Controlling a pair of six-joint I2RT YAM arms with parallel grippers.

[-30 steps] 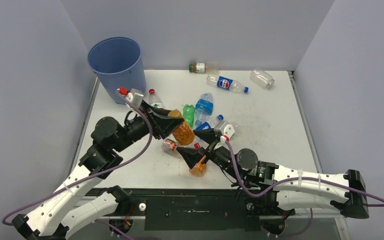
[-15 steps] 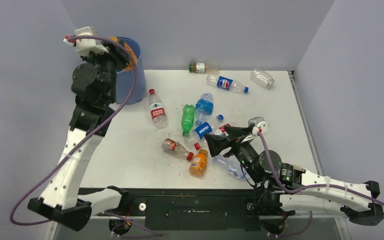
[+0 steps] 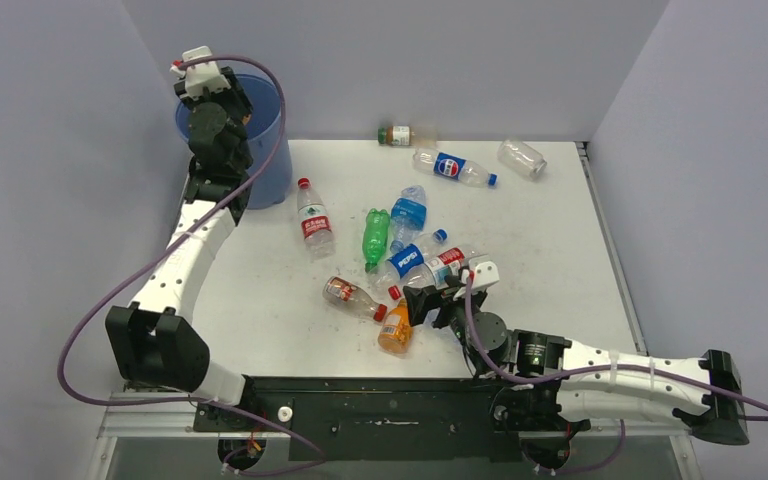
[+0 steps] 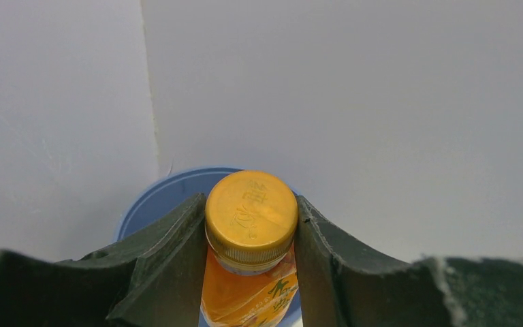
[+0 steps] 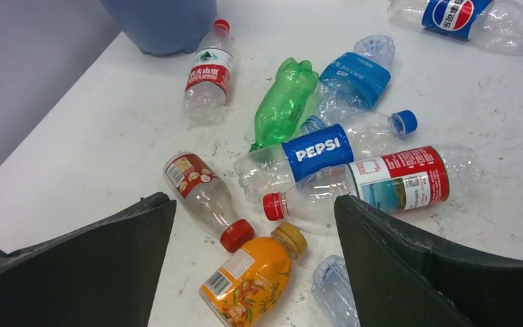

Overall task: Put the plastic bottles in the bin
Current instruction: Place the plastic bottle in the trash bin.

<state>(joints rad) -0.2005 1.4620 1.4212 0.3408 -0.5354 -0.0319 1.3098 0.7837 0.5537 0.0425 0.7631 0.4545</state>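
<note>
My left gripper (image 3: 237, 111) is shut on an orange bottle with a gold cap (image 4: 251, 216) and holds it over the mouth of the blue bin (image 3: 270, 150). The bin's rim (image 4: 160, 194) shows behind the bottle. My right gripper (image 3: 427, 300) is open and empty, low over a cluster of bottles. Between its fingers in the right wrist view lie a second orange bottle (image 5: 252, 279), a clear bottle with a red cap (image 5: 201, 191) and a red-labelled bottle (image 5: 381, 180). A Pepsi bottle (image 5: 317, 150) and a green bottle (image 5: 284, 99) lie beyond them.
A red-labelled bottle (image 3: 312, 222) lies near the bin's base. A blue-labelled crushed bottle (image 3: 408, 212) lies mid-table. At the far edge are a small brown-labelled bottle (image 3: 398, 134), another Pepsi bottle (image 3: 450, 166) and a clear bottle (image 3: 523, 156). Grey walls enclose the table.
My left arm has carried the orange bottle from above the table's middle across to the bin's mouth. My right gripper has come lower, still open above the cluster.
</note>
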